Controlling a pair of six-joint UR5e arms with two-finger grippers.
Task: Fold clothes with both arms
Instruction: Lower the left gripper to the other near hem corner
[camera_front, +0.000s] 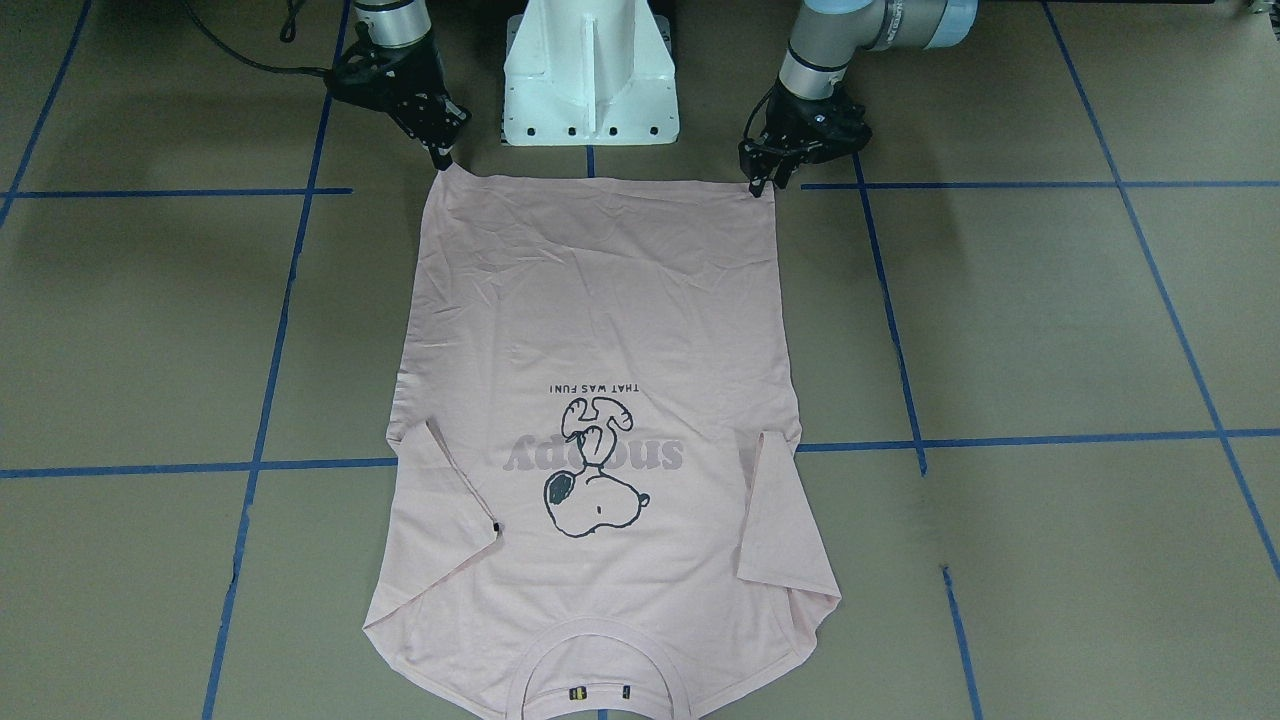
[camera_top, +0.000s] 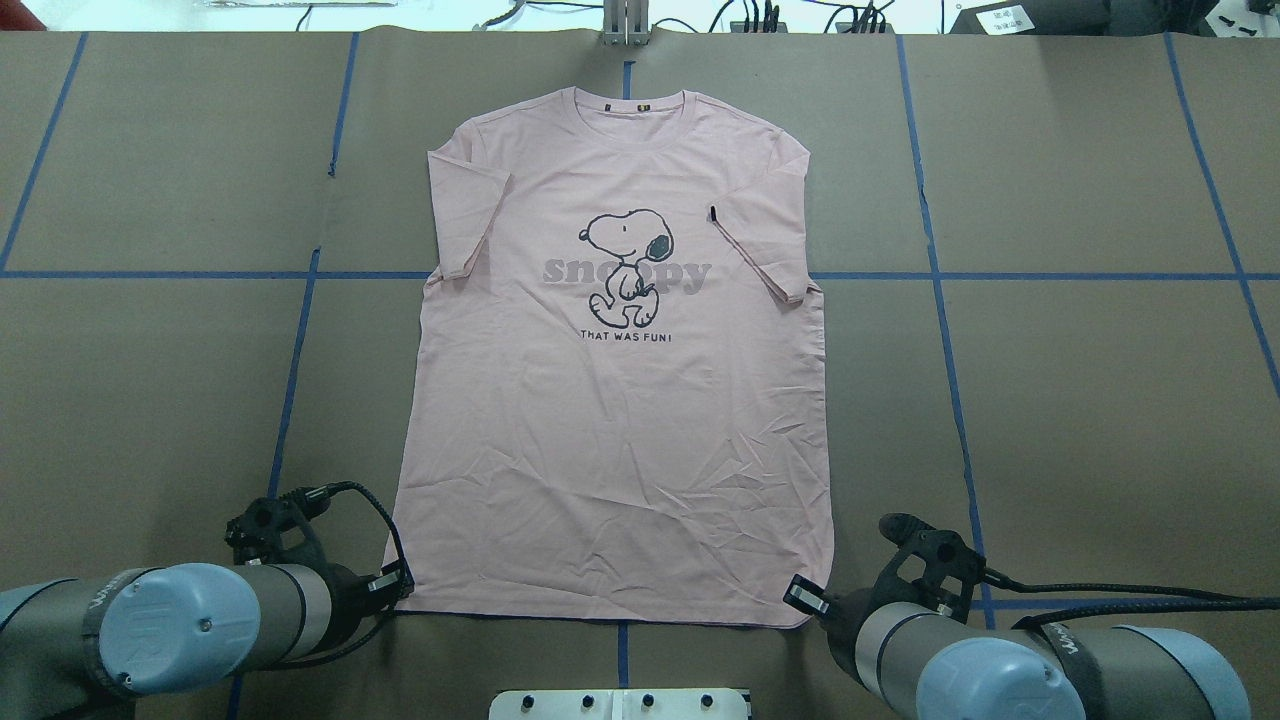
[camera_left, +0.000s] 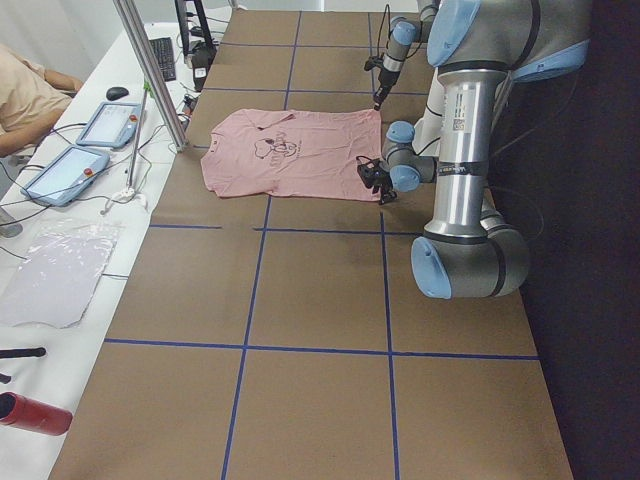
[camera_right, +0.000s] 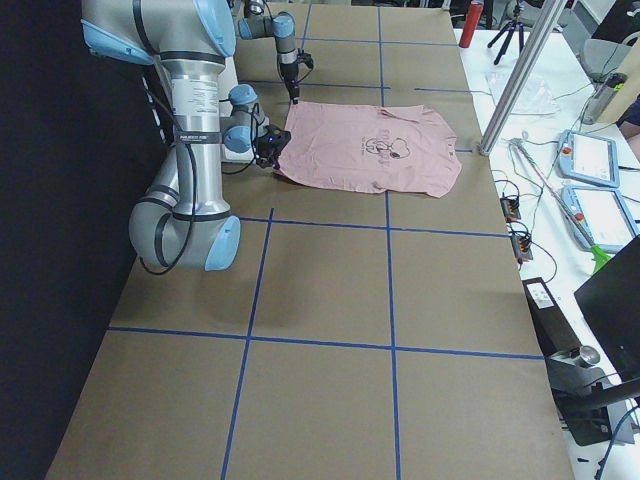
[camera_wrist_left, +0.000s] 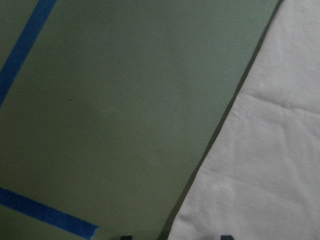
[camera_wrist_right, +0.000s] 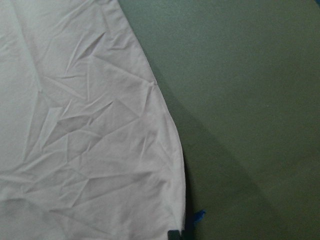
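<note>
The pink T-shirt lies flat on the table, print up, sleeves tucked inward, hem nearest the base. Our left gripper sits at one hem corner with its jaws spread — the wrist view shows the cloth edge between the tips. Our right gripper touches the other corner, and its jaws are shut. We judge the risk to be an uneven grab: one side catching only the top layer, or nothing, would skew the fold.
</note>
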